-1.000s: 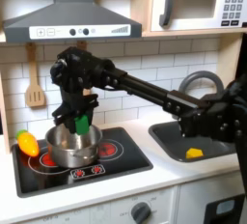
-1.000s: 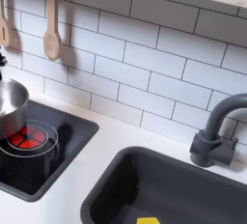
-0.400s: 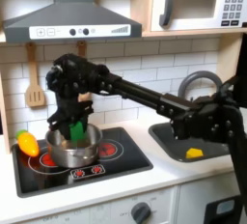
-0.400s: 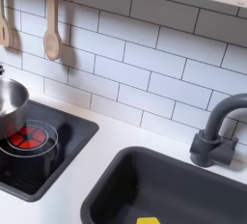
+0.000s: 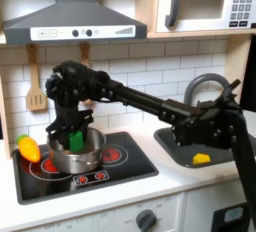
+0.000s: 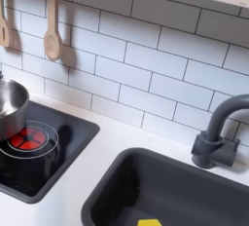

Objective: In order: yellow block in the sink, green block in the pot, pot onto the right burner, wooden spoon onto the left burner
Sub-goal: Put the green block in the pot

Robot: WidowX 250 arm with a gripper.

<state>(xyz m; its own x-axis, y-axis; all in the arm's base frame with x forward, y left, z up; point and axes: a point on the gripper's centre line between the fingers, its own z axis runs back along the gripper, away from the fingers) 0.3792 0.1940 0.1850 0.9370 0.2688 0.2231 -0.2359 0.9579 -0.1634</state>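
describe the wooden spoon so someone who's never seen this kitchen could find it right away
Start at the white tiled wall behind the black stovetop. In the second exterior view, two wooden utensils hang there at the left, above the burners. The wooden spoon is the one nearer the sink, with a solid oval head; its neighbour, the spatula, sits at the frame's left edge.

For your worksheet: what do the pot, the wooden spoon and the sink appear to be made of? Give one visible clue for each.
The pot: probably polished steel, given its shiny grey, reflective wall.
The wooden spoon: looks like unpainted wood, light brown and matte.
The sink: dark grey with a smooth, dull sheen, possibly moulded plastic, though the material is not certain.
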